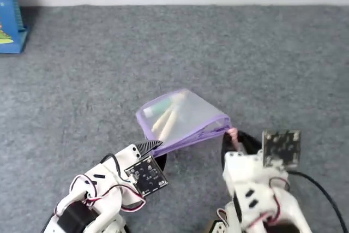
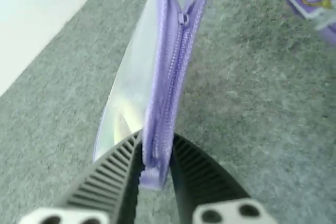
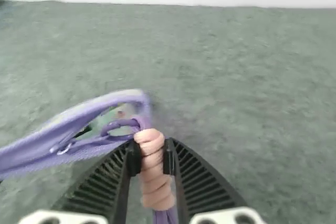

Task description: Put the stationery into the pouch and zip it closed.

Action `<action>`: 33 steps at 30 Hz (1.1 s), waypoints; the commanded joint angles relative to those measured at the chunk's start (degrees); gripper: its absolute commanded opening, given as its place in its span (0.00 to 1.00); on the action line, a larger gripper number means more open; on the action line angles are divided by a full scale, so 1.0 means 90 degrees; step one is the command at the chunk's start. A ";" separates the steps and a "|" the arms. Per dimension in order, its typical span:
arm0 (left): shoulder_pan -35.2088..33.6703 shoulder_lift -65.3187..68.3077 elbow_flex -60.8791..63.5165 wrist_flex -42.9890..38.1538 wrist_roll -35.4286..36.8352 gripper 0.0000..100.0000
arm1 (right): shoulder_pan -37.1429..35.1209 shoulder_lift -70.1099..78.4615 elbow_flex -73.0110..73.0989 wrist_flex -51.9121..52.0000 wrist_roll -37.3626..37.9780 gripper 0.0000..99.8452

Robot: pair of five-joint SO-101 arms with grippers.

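The left gripper is clamped on one end of the pouch, its two ribbed jaws pressed against either side of the purple zipper band. From that gripper the pouch stretches away, held up off the grey tabletop on its edge. The zipper slider sits farther along the band, well away from this gripper and nearer the other one.

At the pouch's opposite end, the right gripper is closed on a pink ribbed pull tab, which hangs from a purple loop at the pouch corner just beyond its fingertips. Next to that loop the pouch mouth shows a small gap.

In the high view the pouch spans between the left gripper and the right gripper. The stationery, pale sticks, lies inside the clear wall, closer to the left gripper's end. A blue box stands far beyond the left gripper at the tabletop's edge.
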 commanded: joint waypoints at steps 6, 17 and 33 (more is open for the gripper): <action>-0.0147 -0.0098 -0.0444 0.0127 0.0166 0.01 | 0.1773 0.1333 -0.0166 -0.1118 0.0049 0.01; -0.0147 -0.0098 -0.0444 0.0127 0.0166 0.01 | 0.2447 0.1402 -0.0127 -0.1480 0.0059 0.01; -0.0156 -0.0098 -0.0415 0.0107 0.0400 0.09 | 0.2339 0.1402 -0.0117 -0.1148 0.0322 0.01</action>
